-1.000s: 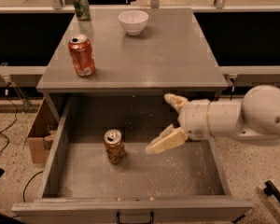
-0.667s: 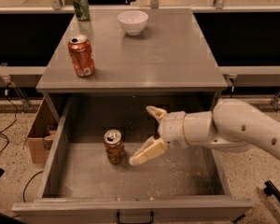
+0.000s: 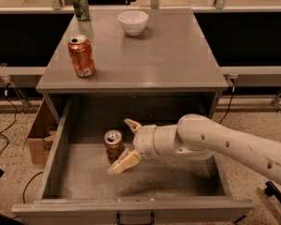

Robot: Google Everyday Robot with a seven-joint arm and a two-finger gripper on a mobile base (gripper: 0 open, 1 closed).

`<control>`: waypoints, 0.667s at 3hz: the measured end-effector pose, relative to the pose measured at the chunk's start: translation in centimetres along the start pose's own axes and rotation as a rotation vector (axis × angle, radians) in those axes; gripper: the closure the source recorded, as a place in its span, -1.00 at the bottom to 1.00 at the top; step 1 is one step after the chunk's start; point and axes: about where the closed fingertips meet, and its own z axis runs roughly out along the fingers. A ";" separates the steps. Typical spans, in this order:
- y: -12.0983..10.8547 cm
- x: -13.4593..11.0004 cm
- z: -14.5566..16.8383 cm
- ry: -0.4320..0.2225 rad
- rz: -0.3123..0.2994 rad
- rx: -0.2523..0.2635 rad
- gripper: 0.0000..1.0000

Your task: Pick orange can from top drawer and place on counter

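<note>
The dull brownish-orange soda can [image 3: 113, 143] with a silver top stands upright in the wide grey top drawer [image 3: 84, 184], left of the middle and towards the back. Nearest to us is the drawer's front edge with its dark handle [image 3: 135, 218]. Behind the edge, we see pale crumbs scattered on the drawer floor.

The robot's cream-coloured gripper [image 3: 120, 146] reaches in from the right on a thick white arm [image 3: 225, 144] and sits right at the can. Its fingers [image 3: 125, 161] are spread apart. One lies in front of the can near its base and the other points up behind it on the right, so the can stands between them. We cannot tell whether either finger touches it.

To the left of the cabinet, an open brown cardboard box [image 3: 37, 135] sits on the speckled floor.

Above the drawer, the flat grey bench [image 3: 168, 55] carries a brighter red-orange can with a white label [image 3: 81, 56] near its front left. A small white bowl [image 3: 133, 22] stands further back, and a green can [image 3: 80, 4] is in the far left corner.
</note>
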 end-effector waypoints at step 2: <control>-0.4 0.0 4.0 -0.023 0.070 -0.060 -0.18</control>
